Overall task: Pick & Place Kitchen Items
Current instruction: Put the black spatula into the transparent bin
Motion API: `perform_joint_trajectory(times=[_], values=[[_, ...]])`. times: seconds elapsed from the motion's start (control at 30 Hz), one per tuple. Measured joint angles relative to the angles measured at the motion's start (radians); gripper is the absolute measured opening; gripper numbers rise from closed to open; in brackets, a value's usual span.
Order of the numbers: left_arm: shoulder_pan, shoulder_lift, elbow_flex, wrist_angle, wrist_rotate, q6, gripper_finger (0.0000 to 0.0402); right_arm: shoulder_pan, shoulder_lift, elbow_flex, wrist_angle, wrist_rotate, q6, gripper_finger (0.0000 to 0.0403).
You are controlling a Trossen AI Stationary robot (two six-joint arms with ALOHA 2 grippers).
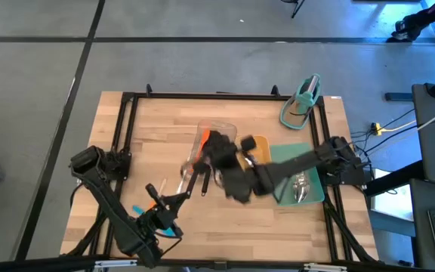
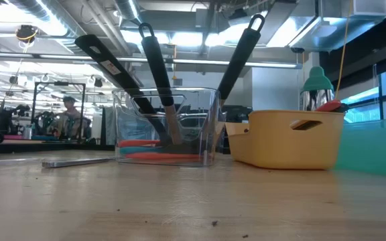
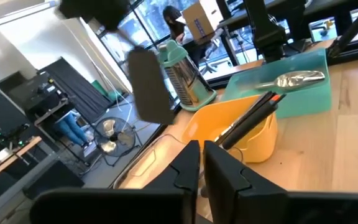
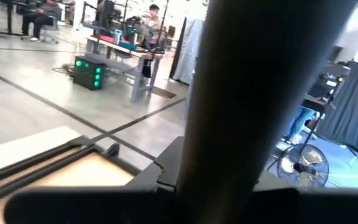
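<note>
clear tray (image 2: 167, 127) holds several utensils; left gripper (image 1: 201, 180) fingers near-closed over steel utensil (image 2: 79, 161) on surface; right gripper (image 1: 217, 143) grips black handle (image 4: 260, 93).

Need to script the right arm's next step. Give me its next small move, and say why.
Probably lower the right claw and open it. It grips a dark handle and sits over the clear bin, where other black utensils already stand, so release looks due.

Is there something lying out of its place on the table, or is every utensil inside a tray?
Yes. A flat steel utensil lies loose on the wooden table, beside the clear tray rather than inside it, where the black-handled utensils stand.
</note>
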Motion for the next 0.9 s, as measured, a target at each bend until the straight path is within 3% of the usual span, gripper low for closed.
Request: perform_joint_trajectory(times=[0.13, 0.3, 0.43, 0.53, 0.67, 0.9], values=[[-0.009, 0.000, 0.000, 0.000, 0.000, 0.001, 0.0005, 0.122, 0.000, 0.000, -0.262, 0.062, 0.258, 0.0055], [-0.003, 0.000, 0.000, 0.000, -0.001, 0.000, 0.0003, 0.226, 0.001, 0.000, -0.736, 0.061, 0.813, 0.0055], [0.017, 0.000, 0.000, 0.000, -0.011, -0.018, 0.0008, 0.236, 0.001, -0.001, -1.166, 0.061, 1.321, 0.0055], [0.044, 0.000, 0.000, 0.001, -0.010, -0.045, 0.0010, 0.208, 0.001, -0.001, -1.402, 0.059, 1.571, 0.0055], [0.080, 0.000, 0.000, 0.004, 0.004, -0.049, 0.0009, 0.144, 0.001, -0.001, -1.544, 0.060, 1.680, 0.0055], [0.120, 0.000, 0.000, 0.004, 0.052, -0.003, 0.0006, 0.080, 0.001, 0.000, -1.588, 0.063, 1.687, 0.0054]])
